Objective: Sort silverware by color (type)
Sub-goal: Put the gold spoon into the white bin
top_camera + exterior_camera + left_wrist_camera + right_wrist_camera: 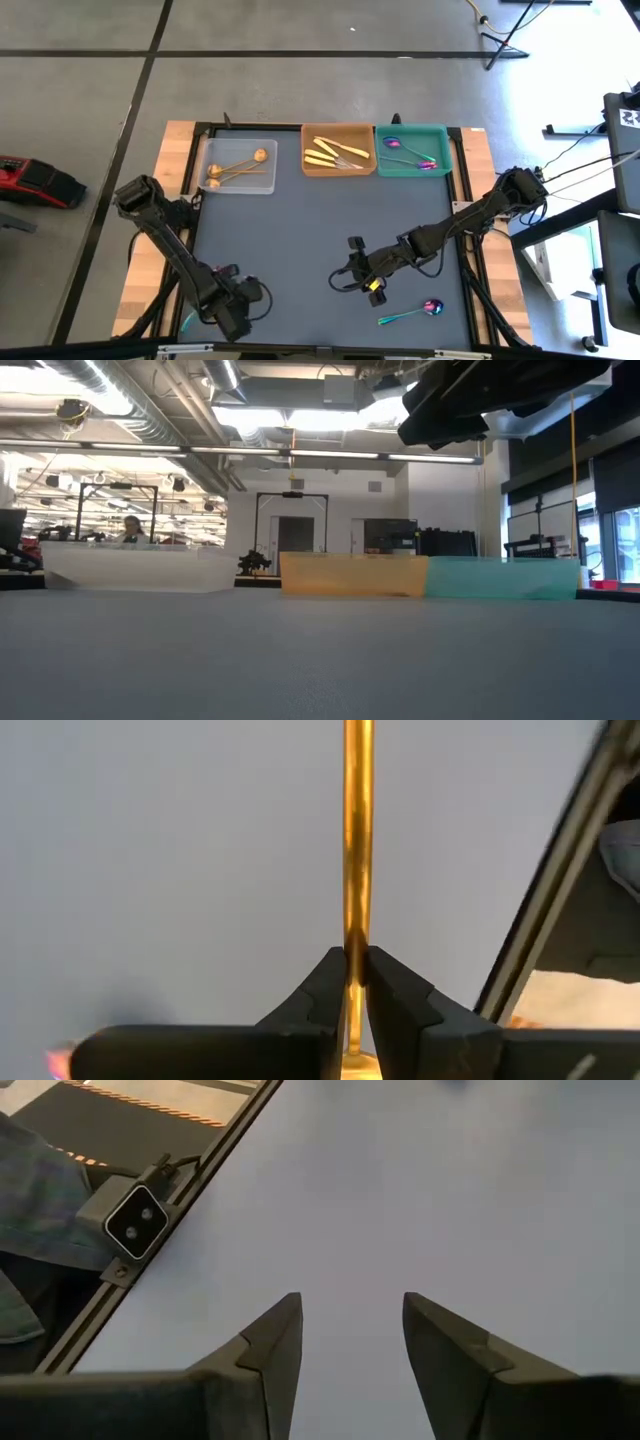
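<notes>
My left gripper (238, 316) is near the table's near left corner, shut on a slim copper-gold utensil (357, 840). My right gripper (351, 272) hovers open over the bare mat near the table's middle; nothing lies between its fingers (352, 1310). An iridescent purple-teal spoon (414, 312) lies flat on the mat, nearer and to the right of it. At the far edge, copper-gold spoons (236, 168) lie in a clear tray (212, 186), pale knives (335, 152) in an orange tray (308, 168), and iridescent spoons (408, 153) in a teal tray (440, 135). My left gripper pinches the copper-gold utensil by its slim handle (356, 935) between the two fingertips (330, 975). The handle runs straight out ahead of the fingers, along them, and a gold part shows behind the tips. The utensil does not rest on the mat.
The three trays stand side by side along the far edge, seen in the low view as a clear (140, 572), orange (350, 575) and teal wall (500, 577). A small camera (140, 1222) sits at the near rim. An arm's dark body (480, 395) hangs overhead. Bare mat spreads between the grippers.
</notes>
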You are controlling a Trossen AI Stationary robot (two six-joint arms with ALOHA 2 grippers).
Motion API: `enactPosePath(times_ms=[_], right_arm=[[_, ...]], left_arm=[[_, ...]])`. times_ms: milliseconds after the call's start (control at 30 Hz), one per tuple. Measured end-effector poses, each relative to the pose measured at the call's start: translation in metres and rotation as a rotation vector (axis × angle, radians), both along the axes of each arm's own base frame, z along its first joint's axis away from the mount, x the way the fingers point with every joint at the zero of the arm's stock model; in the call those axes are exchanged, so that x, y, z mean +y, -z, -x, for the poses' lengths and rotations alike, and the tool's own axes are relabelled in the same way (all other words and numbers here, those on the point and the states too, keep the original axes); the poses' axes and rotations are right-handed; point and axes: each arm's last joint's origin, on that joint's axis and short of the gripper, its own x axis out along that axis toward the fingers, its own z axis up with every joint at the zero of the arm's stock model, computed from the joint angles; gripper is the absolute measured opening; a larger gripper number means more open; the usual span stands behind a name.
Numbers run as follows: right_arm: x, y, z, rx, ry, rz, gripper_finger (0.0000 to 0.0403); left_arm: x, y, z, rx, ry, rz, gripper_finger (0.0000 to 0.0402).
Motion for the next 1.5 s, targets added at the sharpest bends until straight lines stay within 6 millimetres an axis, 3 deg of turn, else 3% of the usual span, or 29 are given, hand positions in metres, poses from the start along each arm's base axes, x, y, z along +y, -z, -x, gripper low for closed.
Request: enactPosePath(times_ms=[233, 400, 567, 867, 1000, 1233, 1500], right_arm=[[-0.002, 0.001, 0.003, 0.023, -0.012, 0.046, 0.0166], [-0.007, -0.002, 0.007, 0.027, 0.056, 0.113, 0.0166], [-0.012, -0.005, 0.010, 0.016, 0.141, 0.193, 0.0166], [-0.031, -0.004, 0.002, 0.022, 0.242, 0.214, 0.0166], [-0.040, -0.004, -0.001, 0.026, 0.272, 0.210, 0.0166], [-0.047, -0.004, -0.004, 0.032, 0.285, 0.208, 0.0166], [-0.049, -0.004, -0.004, 0.029, 0.278, 0.226, 0.0166]], left_arm=[[0.021, -0.042, -0.028, -0.109, 0.255, -0.236, 0.0029], [0.053, -0.060, -0.041, -0.053, 0.348, -0.394, 0.0029], [0.103, -0.078, -0.044, -0.034, 0.383, -0.456, 0.0029], [0.212, -0.105, -0.008, -0.062, 0.258, -0.543, 0.0029], [0.251, -0.099, 0.006, -0.016, 0.238, -0.636, 0.0029], [0.311, -0.064, 0.022, 0.164, 0.175, -0.660, 0.0029], [0.351, -0.021, 0.033, 0.129, 0.091, -0.601, 0.0029]])
